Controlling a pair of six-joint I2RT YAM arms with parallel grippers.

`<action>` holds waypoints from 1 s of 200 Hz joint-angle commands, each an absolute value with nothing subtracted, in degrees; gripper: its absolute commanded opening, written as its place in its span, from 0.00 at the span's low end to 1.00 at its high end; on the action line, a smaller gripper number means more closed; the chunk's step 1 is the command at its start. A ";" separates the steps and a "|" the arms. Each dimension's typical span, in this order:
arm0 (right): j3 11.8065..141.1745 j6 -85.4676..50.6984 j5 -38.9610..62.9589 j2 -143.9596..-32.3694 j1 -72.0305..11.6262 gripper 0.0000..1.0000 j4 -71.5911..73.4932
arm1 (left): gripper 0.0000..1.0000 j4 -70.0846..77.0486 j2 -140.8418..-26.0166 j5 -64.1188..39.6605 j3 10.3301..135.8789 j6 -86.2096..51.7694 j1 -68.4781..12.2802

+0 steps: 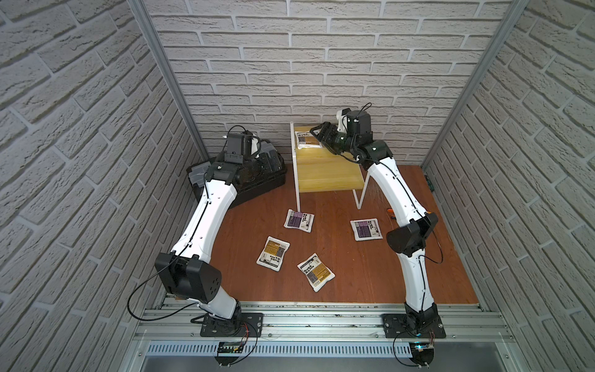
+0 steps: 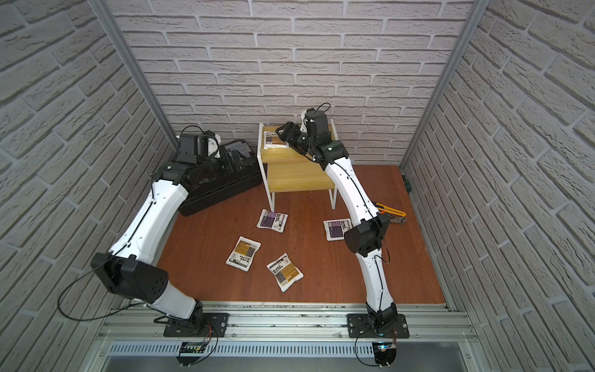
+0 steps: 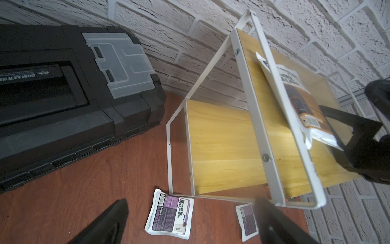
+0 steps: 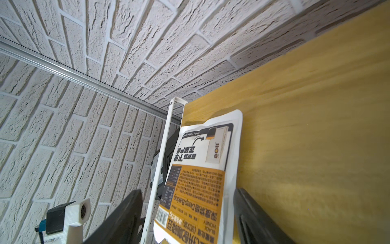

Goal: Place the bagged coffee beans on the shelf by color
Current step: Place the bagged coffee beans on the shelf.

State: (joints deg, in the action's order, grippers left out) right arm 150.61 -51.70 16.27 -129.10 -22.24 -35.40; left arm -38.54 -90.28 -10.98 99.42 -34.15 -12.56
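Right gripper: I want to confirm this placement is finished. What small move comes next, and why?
Probably draw the right gripper straight back off the shelf: its jaws stand open, and the orange bag already lies flat on the top board.

1. The shelf (image 1: 328,178), a thin white frame with two yellowish wood boards, stands upright at the back edge of the counter (image 1: 354,283).
2. One white orange-labelled bag (image 1: 307,140) lies on the top board, in its back left corner.
3. The left purple bag (image 1: 299,220) and the right purple bag (image 1: 366,229) lie flat before the shelf, well apart.
4. The left orange bag (image 1: 273,255) and the right orange bag (image 1: 315,272) lie flat and skewed mid-counter, near each other.
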 commanded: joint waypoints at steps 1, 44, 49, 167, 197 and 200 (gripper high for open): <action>152.02 -52.97 17.11 -131.04 -22.84 0.72 -35.33 | 0.99 -35.95 -89.65 -10.90 98.78 -33.31 -12.89; 152.22 -53.21 17.08 -131.31 -22.94 0.72 -35.22 | 0.99 -35.89 -89.52 -10.72 98.53 -33.09 -12.92; 152.22 -53.28 17.05 -131.41 -22.94 0.72 -35.24 | 0.98 -35.86 -89.52 -10.65 98.55 -33.07 -12.88; 147.33 -48.43 15.03 -119.19 -22.83 0.75 -35.32 | 0.98 -36.77 -88.17 -10.59 98.23 -32.29 -12.90; 141.45 -45.74 15.51 -110.11 -22.85 0.75 -35.70 | 0.98 -37.81 -85.80 -10.08 96.86 -31.40 -12.90; 140.84 -45.44 15.65 -109.27 -22.85 0.75 -35.88 | 0.98 -37.80 -85.38 -10.03 96.58 -31.45 -12.88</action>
